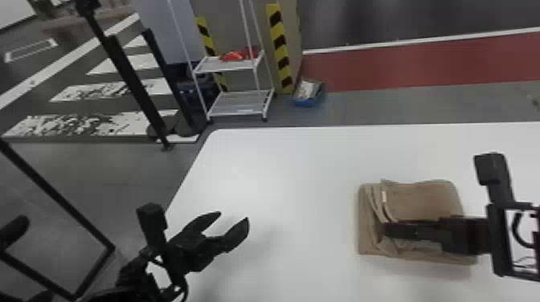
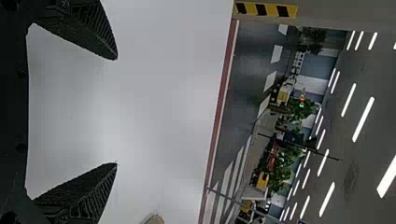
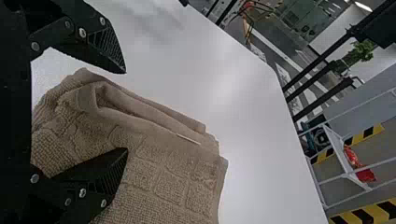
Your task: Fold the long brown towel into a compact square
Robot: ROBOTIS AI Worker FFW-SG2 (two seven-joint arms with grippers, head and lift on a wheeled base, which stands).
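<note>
- Towel, brown and folded into a layered, roughly rectangular pad, lies on the robot's right side of a white table, its stacked edges uneven and a loose flap slanting across its left side.
- White label shows against the brown fabric, near the upper left part of the pad in the head view.
- Right gripper reaches in from the right edge of the head view and sits over the near part of the towel; its two fingers stand wide apart, one against the backdrop of towel fabric and the other against bare tabletop in the right wrist view. Whether either finger touches the cloth, one cannot tell.
- Left gripper hangs over the table's left portion, well apart from the towel, its fingers spread wide with nothing between them.
- White cart with two shelves stands on the floor beyond the table, a red item on its upper shelf.
- Striped pillar edge in yellow and black rises beside the cart, with a blue bin on the floor just beside it.
</note>
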